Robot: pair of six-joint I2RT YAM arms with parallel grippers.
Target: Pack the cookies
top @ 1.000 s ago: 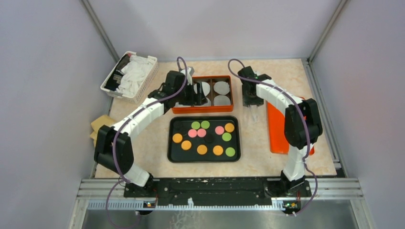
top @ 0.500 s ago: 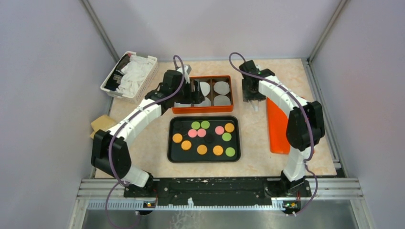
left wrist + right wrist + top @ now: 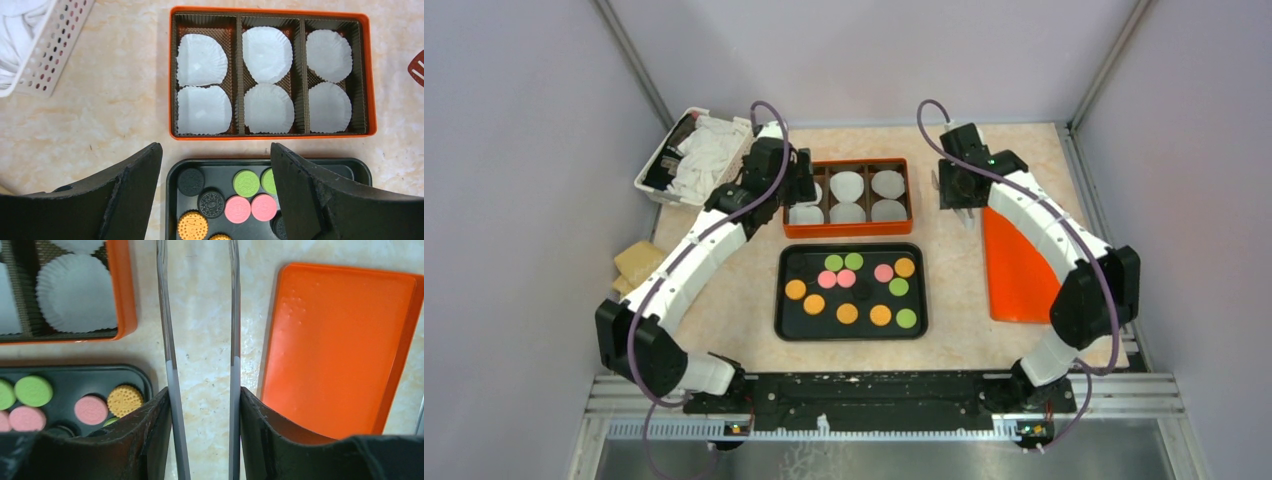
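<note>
The cookies (image 3: 851, 290) are small orange, green, pink and black discs lying flat on a black tray (image 3: 779, 300). The orange box (image 3: 848, 232) behind the tray has three lanes holding several white paper liners and no cookies. My left gripper (image 3: 796, 190) hovers at the box's left end, open and empty. In the left wrist view the gripper (image 3: 216, 150) frames pink (image 3: 238, 208), black (image 3: 191, 181) and green (image 3: 246, 183) cookies. My right gripper (image 3: 959, 195) is right of the box. In the right wrist view the gripper (image 3: 204, 392) is shut on metal tongs (image 3: 233, 315), whose arms stand apart over bare table.
An orange lid (image 3: 1019, 265) lies flat at the right, beside the right arm. A white basket (image 3: 696, 160) of white cloths stands at the back left. A tan object (image 3: 637, 262) sits at the left edge. Grey walls enclose the table.
My left arm has swung back and left, off the box's middle to its left end. My right arm has moved up and slightly back with the tongs, uncovering more of the lid.
</note>
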